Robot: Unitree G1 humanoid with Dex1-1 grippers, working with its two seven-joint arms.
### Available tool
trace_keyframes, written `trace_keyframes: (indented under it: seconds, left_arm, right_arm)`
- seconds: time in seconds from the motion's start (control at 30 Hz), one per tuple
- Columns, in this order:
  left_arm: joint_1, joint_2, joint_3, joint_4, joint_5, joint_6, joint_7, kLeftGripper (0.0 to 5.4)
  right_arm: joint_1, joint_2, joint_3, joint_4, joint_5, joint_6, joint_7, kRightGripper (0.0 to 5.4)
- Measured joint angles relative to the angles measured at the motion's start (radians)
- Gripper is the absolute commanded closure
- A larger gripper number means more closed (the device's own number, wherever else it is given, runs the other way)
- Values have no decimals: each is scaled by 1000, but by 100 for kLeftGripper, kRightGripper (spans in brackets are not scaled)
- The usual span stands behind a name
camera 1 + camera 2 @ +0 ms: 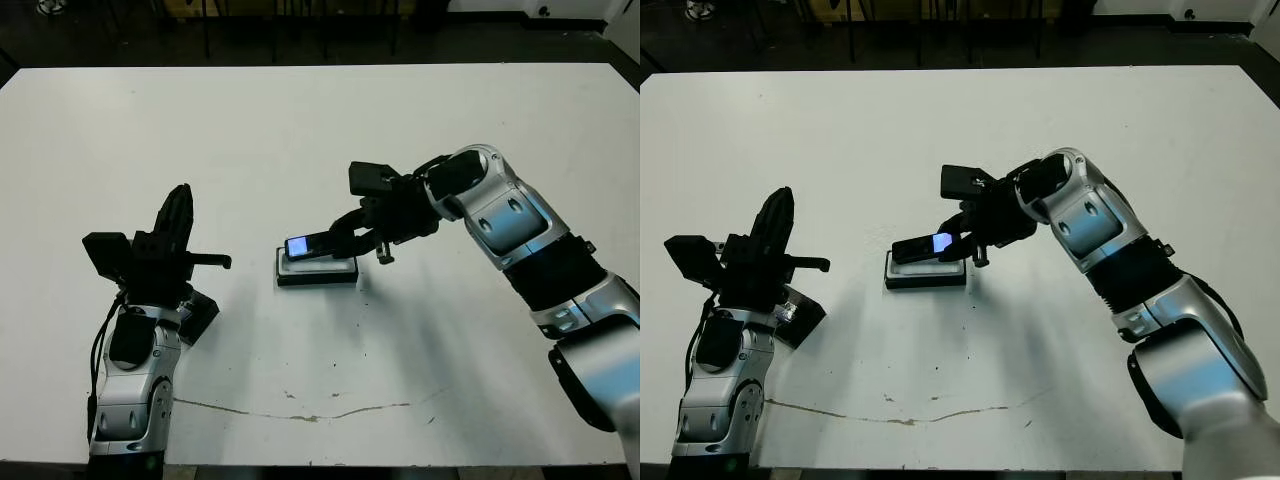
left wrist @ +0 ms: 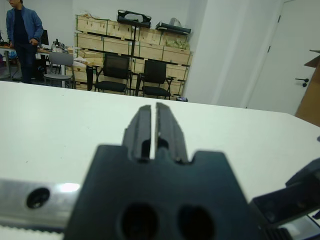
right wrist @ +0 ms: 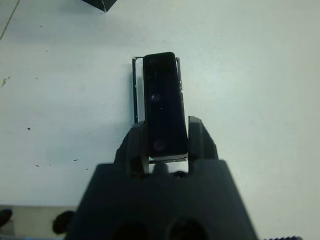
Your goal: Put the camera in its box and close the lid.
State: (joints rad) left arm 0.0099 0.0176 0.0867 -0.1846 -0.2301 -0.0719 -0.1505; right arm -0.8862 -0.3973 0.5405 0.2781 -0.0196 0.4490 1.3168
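Left gripper sits raised at the table's left side, well apart from the action; fingers pressed nearly together, holding nothing. A dark flat piece lies just beside that arm's base, likely the lid, but it is too hidden to say for sure. Mid-table: the box, open, white lining showing, long axis running left-right. Right gripper clamps the camera at one end, its free end pointing toward the robot's left. In the right wrist view the camera hangs directly over the box, long axes roughly parallel and the box edge showing along one side. Right arm is the nearer one by far. Judgement: next move is a straight lowering, small sideways correction maybe.
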Motion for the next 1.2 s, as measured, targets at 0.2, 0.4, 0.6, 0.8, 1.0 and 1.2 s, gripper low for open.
trace_keyframes:
  seconds: [0.2, 0.4, 0.6, 0.8, 1.0, 1.2]
  left_arm:
    - [0, 0, -2, 0, 2, 0, 0, 540]
    - [2, 0, -3, 0, 4, 0, 1, 540]
    - [3, 0, -3, 0, -2, 1, 1, 540]
    - [3, 0, -4, 0, 1, 1, 1, 540]
    - [3, 0, -5, 0, 3, 0, 3, 540]
    - [6, 0, -7, 0, 18, -2, 8, 540]
  right_arm:
    - [2, 0, 14, -9, -11, 36, 3, 480]
    - [2, 0, 33, -19, -33, 71, 1, 480]
    - [5, 7, 35, -18, -43, 51, -10, 480]
    - [5, 25, 44, 5, -53, 45, -12, 480]
    - [3, 48, 44, 29, -54, 8, -12, 480]
    - [-3, 68, 53, 44, -76, 5, -15, 480]
